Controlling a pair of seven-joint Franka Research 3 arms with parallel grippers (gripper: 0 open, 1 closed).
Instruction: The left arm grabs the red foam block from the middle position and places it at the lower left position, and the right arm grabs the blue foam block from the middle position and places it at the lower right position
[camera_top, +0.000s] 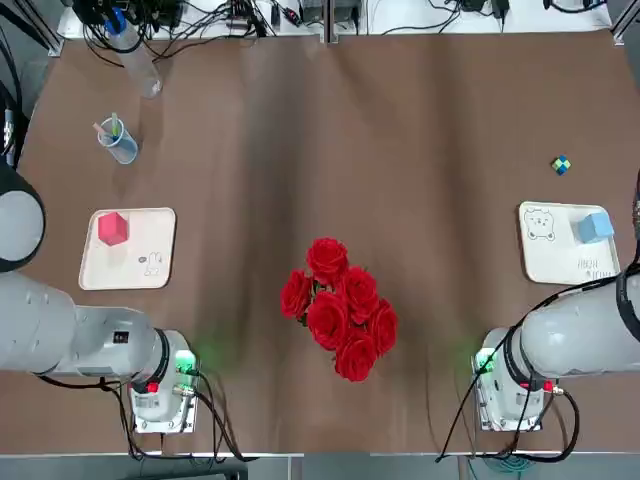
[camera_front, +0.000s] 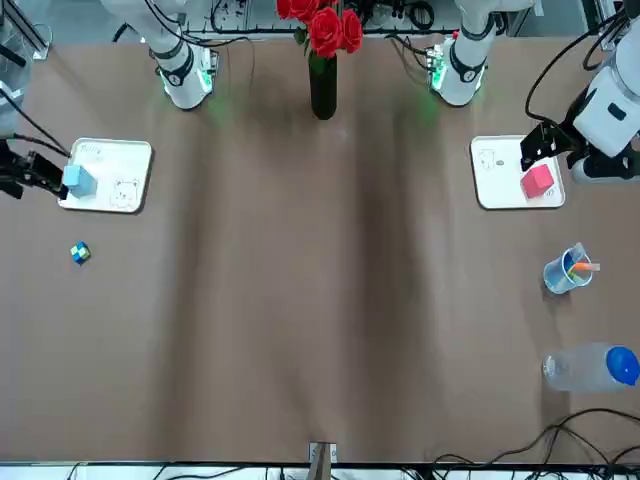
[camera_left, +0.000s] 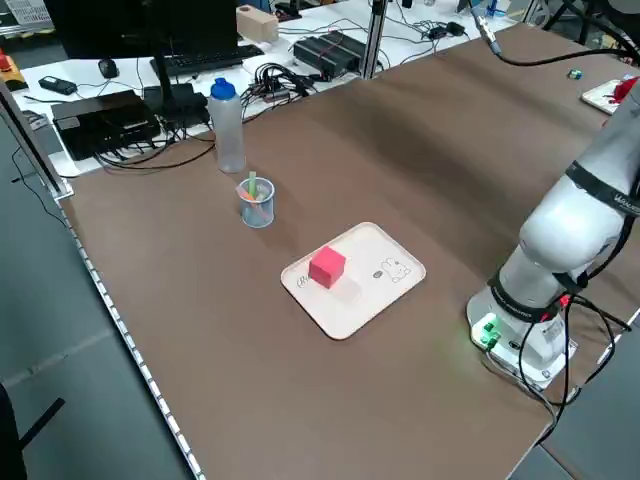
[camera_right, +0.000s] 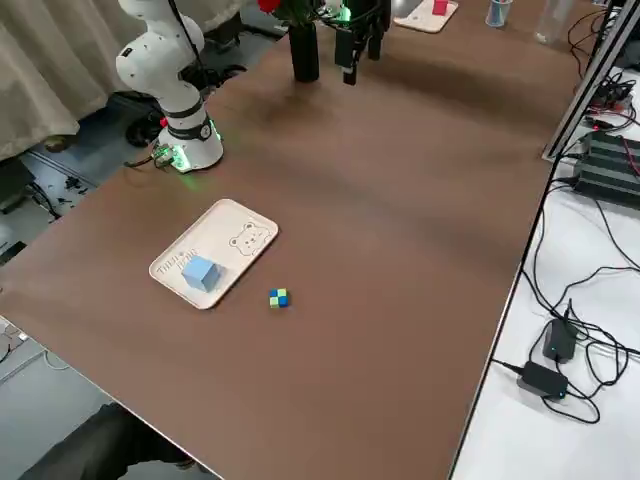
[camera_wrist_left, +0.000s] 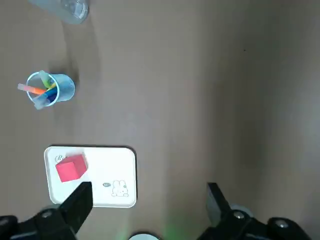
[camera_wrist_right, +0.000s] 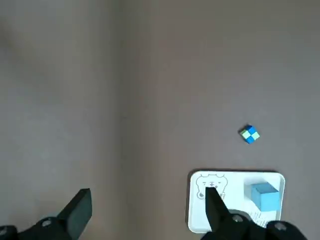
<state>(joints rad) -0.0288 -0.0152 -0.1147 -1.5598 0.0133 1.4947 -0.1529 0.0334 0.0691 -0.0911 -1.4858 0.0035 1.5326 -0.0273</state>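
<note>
Red foam block (camera_wrist_left: 71, 168) on left cream tray (camera_wrist_left: 126, 176), blue foam block (camera_wrist_right: 265, 197) on bear-face tray (camera_wrist_right: 237, 184); left gripper (camera_wrist_left: 150, 200) and right gripper (camera_wrist_right: 148, 200) above table, jaws spread, empty. Blocks likely light, squashy, grippy; pinch opposite side faces mid-height, gently.

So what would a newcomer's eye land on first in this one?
Most likely the bunch of red roses, standing in a dark vase near the robot's edge of the table, between the two arms. After that, probably the two cubes: the red one on the cream tray at the robot's left, and the light blue one on the bear-face tray at its right.
</note>
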